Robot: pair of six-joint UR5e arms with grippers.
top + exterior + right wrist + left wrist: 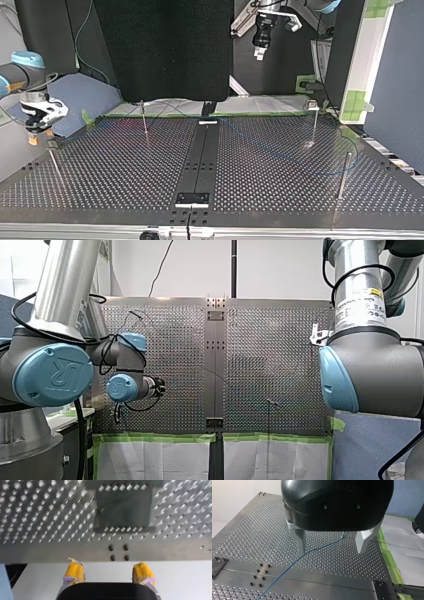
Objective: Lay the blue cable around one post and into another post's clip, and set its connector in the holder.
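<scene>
- Left tool held back beyond the worktop's far edge, metal fingers spread and empty.
- Cable slack across the worktop, routing seemingly under way.
- Farther off, right tool at the worktop edge, yellow pads apart, by the near left post.

Top view: four posts stand on the table, with the far left post and near left post on one side of the centre strip. The far right post and near right post are on the other. The cable lies on the right half and crosses the strip (seen from the left gripper). The right gripper hangs at the table's left edge.
</scene>
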